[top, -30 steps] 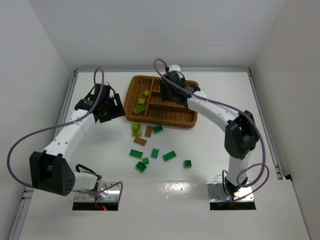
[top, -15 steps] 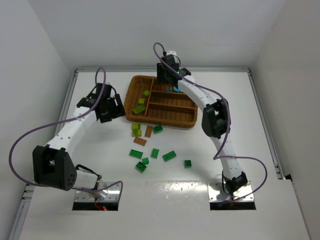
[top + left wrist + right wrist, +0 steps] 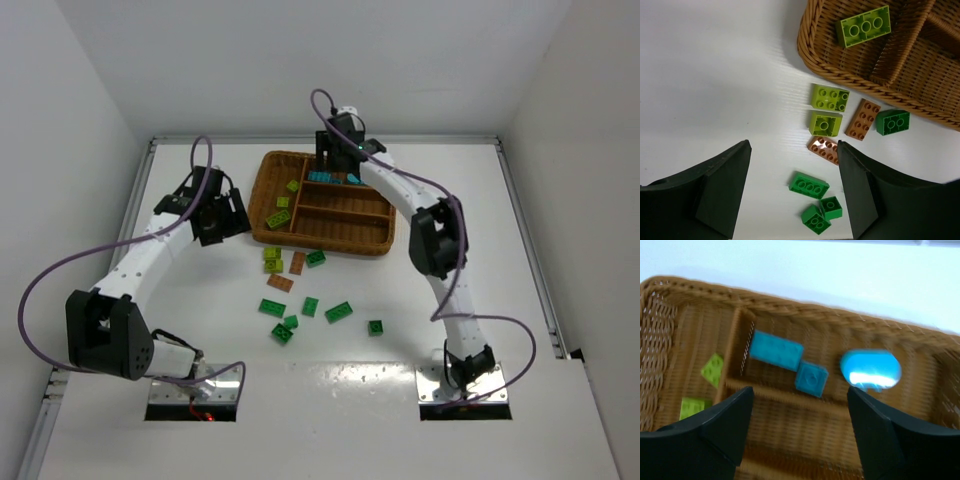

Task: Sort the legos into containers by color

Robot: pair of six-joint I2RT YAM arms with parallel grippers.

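Brown wicker tray (image 3: 320,246), rectangular, with a coarse braided rim, on a smooth white worktop (image 3: 430,300). Above the tray's far narrow section: right tool (image 3: 799,392), dark wedge-shaped fingers spread wide, holding nothing. Down in that section: an oblong cyan brick (image 3: 776,350) just beside a small square cyan brick (image 3: 811,379). Farther along from the tray's tall section, a bright cyan blur (image 3: 871,369), outline too smeared to read. In the tray's tall section: flat yellow-green bricks (image 3: 864,25), glossy, the largest hollow underside up.

Off the tray's left side, above the worktop: left tool (image 3: 792,150), matte black fingers wide apart, nothing gripped. Just outside the tray's near rim: two yellow-green blocks (image 3: 830,97), one closer to the weave than the other. Alongside, two brown-orange plates (image 3: 863,119), thin and studded, and one dark green brick (image 3: 892,122) nearly against the wicker. Farther out from the tray's near rim: more dark green bricks (image 3: 809,185), loosely scattered, well apart from the basketwork.
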